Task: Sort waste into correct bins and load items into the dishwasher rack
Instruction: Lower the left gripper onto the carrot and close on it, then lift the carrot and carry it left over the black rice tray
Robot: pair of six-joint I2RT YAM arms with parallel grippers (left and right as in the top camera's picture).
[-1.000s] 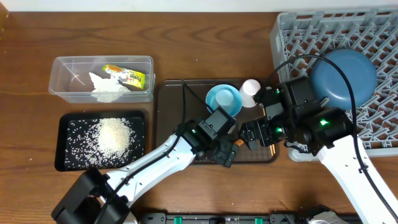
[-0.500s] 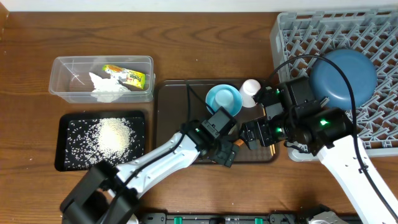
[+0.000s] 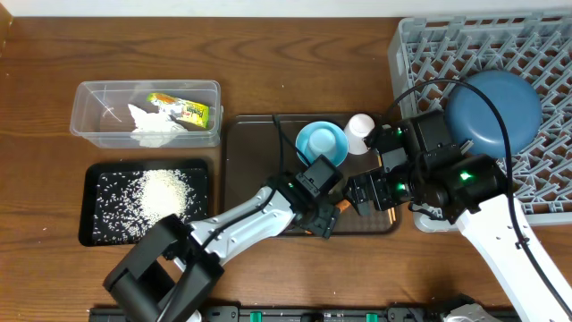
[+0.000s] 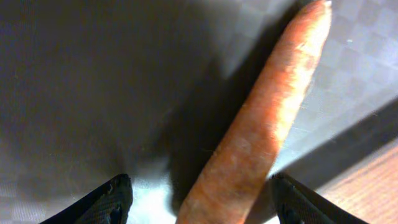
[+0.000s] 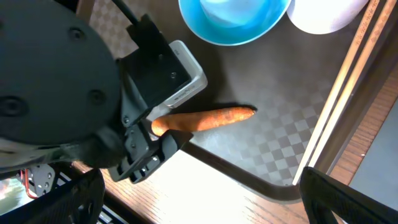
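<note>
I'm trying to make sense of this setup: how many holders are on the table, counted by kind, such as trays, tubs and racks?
Trays: 2, the black tray and the brown tray
Tubs: 1, the clear tub
Racks: 1, the grey rack
Total: 4

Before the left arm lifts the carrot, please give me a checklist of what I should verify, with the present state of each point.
1. Carrot lies between the fingers of the left gripper: ok.
2. Fingers pressing the carrot: not ok, gaps on both sides.
3. Grip at the carrot's middle: not ok, near its thick end.
4. Right gripper open and apart from the carrot: ok.
5. Black tray with rice has free room: ok.
</note>
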